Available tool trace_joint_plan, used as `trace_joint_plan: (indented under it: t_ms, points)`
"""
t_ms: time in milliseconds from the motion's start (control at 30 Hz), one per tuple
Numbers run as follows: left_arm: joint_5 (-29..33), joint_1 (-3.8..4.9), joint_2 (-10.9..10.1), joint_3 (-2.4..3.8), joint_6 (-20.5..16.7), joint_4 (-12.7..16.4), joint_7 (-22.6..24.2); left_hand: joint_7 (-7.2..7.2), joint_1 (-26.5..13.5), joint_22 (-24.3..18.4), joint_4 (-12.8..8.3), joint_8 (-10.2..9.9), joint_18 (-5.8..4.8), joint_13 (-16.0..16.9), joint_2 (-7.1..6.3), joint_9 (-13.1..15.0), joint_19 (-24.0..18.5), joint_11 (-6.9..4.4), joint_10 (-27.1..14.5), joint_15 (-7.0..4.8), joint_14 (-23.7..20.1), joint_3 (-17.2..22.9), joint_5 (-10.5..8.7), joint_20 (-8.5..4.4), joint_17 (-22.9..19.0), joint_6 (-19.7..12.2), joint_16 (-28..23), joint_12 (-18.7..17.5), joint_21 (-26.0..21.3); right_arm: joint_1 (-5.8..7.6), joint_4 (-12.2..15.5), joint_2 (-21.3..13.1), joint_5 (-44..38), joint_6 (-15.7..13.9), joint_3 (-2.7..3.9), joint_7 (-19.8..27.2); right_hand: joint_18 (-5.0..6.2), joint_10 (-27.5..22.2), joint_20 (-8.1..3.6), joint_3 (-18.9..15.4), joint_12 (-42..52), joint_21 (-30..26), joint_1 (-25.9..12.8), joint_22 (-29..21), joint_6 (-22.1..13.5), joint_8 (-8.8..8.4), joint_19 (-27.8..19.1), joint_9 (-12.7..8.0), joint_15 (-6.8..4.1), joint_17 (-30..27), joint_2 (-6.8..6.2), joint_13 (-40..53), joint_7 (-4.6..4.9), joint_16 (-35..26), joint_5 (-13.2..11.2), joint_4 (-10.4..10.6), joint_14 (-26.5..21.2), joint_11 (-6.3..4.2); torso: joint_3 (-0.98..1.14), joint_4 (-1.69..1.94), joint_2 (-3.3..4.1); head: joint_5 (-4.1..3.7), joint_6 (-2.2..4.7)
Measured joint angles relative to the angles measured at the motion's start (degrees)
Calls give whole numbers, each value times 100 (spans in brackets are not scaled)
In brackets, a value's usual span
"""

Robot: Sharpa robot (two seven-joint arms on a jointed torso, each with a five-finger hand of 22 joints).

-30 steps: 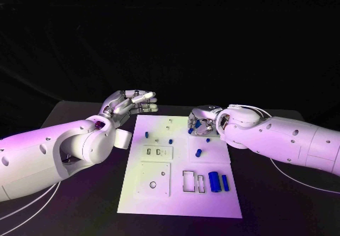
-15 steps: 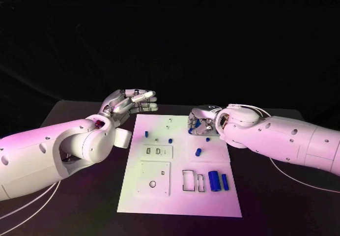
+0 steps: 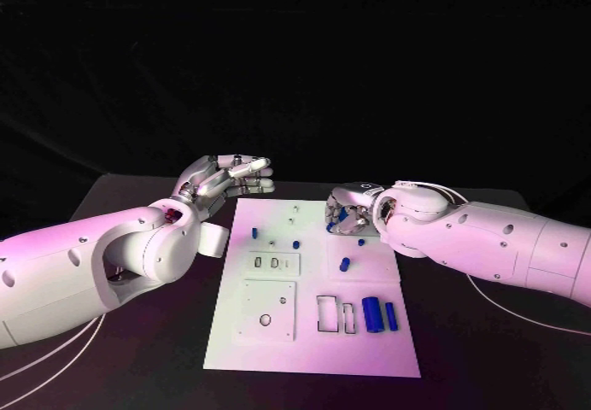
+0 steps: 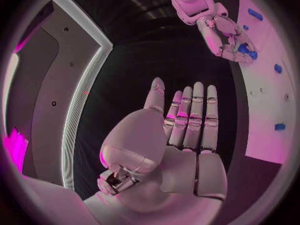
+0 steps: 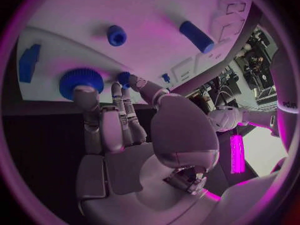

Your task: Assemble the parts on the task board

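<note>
The right hand [image 3: 348,219] sits at the board's far right edge, about 1 o'clock from the board's centre, and against the picture a second ago it has shifted only slightly, a touch inward along that edge. In the right wrist view its fingers [image 5: 94,110] reach onto the task board [image 3: 308,342] with a fingertip against a round blue knurled part [image 5: 81,81] that stands at the board's edge; whether the part is truly gripped or only touched I cannot tell. The left wrist view shows that hand from afar with something blue at its fingertips [image 4: 245,49].

The left hand [image 3: 225,179] hovers off the board's far left corner, near 11 o'clock, fingers extended and close together, holding nothing; it has not moved over the last second.

The other parts lie as they did: two blue cylinders [image 3: 373,315] near 4 o'clock beside the rectangular slot, a small blue piece [image 3: 346,264] near 2 o'clock, another [image 3: 255,232] near 11 o'clock.

Judging from so little movement, the right hand is seating or adjusting the knurled part, fine work and not a carry, and most of the assembly remains undone
</note>
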Motion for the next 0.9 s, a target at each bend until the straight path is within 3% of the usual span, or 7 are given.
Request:
trace_joint_plan:
  t_ms: [567, 633, 900]
  points:
    - [1, 1, 15, 0, 2, -17, 0, 0, 0, -4, -23, -29, 0, 0, 0, -1, 0, -21, -21, 0, 0, -23, 0, 0, 11, 0, 0, 0, 1, -50, -71, 73, -72, -52, 7, -76, 2, 0, 0, 103, 1, 49, 54, 70, -1, 5, 0, 46, 0, -21, -55, -8, 0, 0, 25, -9, 0, 0, -3, -1, 6, 5, -12]
    - [1, 1, 15, 0, 2, -18, 0, 0, 0, -4, -23, -28, 0, 0, 0, -1, 0, -21, -21, 0, 0, -23, 0, 0, 11, 0, 0, 0, 1, -54, -72, 73, -77, -79, 7, -81, -83, 15, 0, 160, 0, 100, 54, 122, -1, 48, 0, 67, 0, -25, -55, -9, 0, 25, 60, 2, 0, 8, -3, -1, 6, 8, -13]
    - [2, 1, 11, 0, 2, -24, -2, 0, 0, -4, -23, -28, 0, 0, 0, -1, 0, -21, -20, 0, 0, -23, 0, 0, 10, 0, 0, 0, 1, -83, 35, -10, -87, -432, -5, -103, -84, 315, -41, 316, 58, 318, 55, 421, 170, 204, 86, 228, -83, 26, -55, 26, -90, 88, 76, 64, 21, -109, -3, -8, 3, 19, 3]
